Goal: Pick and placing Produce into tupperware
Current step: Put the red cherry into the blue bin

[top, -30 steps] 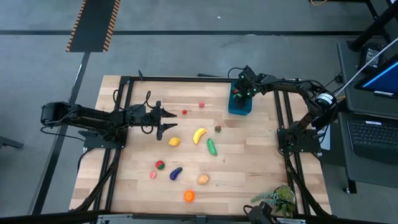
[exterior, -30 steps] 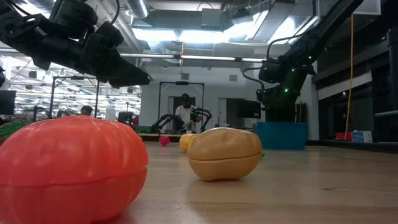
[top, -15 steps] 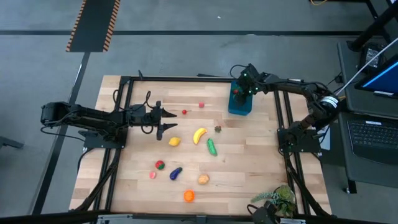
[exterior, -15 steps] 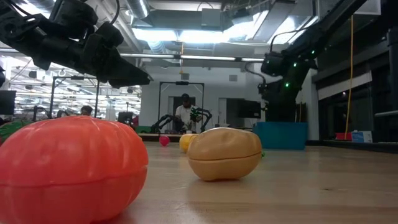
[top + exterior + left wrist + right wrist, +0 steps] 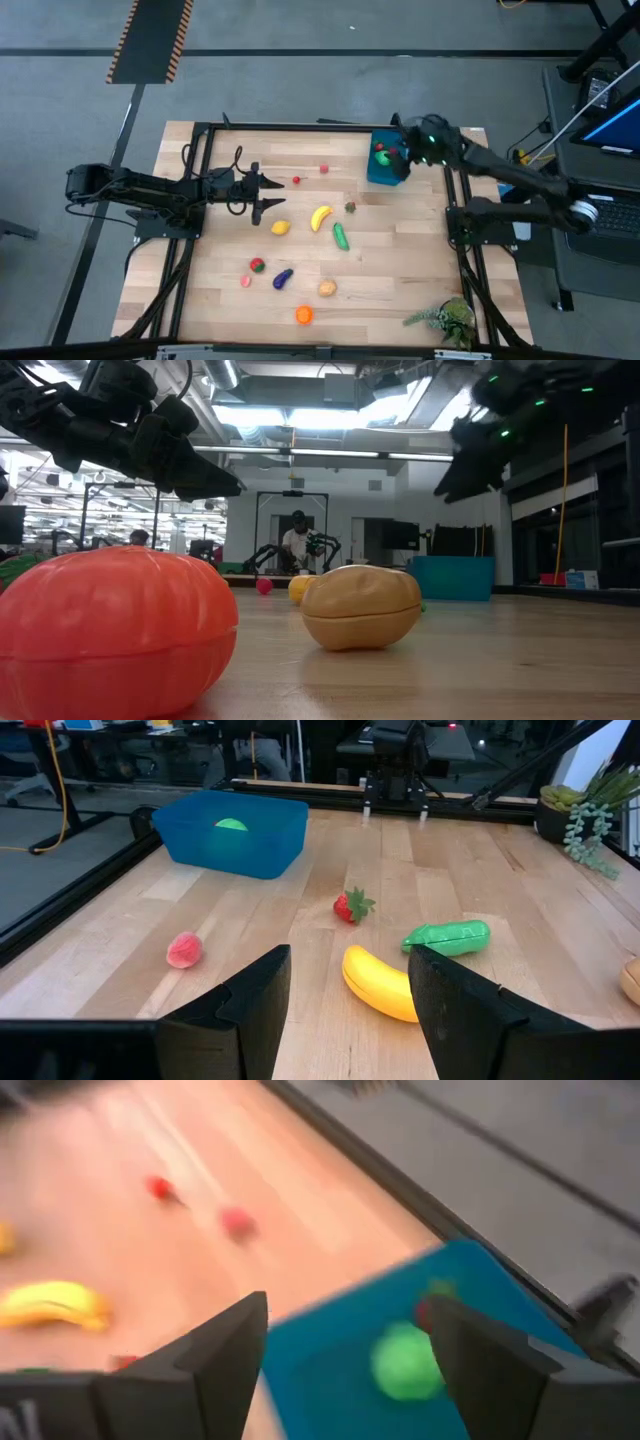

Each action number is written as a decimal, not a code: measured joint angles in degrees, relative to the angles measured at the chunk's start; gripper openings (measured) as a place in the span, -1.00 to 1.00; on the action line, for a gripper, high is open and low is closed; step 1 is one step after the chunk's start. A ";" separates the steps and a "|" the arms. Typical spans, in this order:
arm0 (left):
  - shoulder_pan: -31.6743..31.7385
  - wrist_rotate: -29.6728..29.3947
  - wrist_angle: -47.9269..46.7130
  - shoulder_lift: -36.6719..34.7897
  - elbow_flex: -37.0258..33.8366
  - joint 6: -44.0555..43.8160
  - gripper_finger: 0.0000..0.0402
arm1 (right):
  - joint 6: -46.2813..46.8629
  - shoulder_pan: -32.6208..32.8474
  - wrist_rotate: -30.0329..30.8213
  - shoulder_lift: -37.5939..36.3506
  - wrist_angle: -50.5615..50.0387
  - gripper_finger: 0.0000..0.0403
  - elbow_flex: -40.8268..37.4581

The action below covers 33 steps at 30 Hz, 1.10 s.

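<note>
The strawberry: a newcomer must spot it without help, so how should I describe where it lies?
Start at the blue tupperware at the table's far edge on the right arm's side. Just in front of its near left corner lies the strawberry, with the yellow banana and green cucumber beyond. It is a small red piece with a green leafy cap.

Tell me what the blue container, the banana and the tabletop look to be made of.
Blue container: likely plastic, smooth and opaque, since the green piece inside shows only over its rim. Banana: probably molded plastic, glossy, uniformly yellow with a soft highlight. Tabletop: wood, matte, with visible plank seams and grain.
</note>
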 joint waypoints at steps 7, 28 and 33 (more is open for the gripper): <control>0.00 0.00 0.04 -0.01 0.00 -2.69 -0.02 | 0.55 10.88 -3.53 -16.50 11.57 0.35 -11.68; -0.07 0.00 1.94 -0.01 0.02 -4.83 -0.02 | 7.41 18.94 -10.99 -16.41 21.35 0.36 -20.29; -0.81 -0.02 4.53 -0.02 0.02 -7.86 -0.02 | 1.97 20.96 -15.45 -14.69 26.02 0.33 -20.29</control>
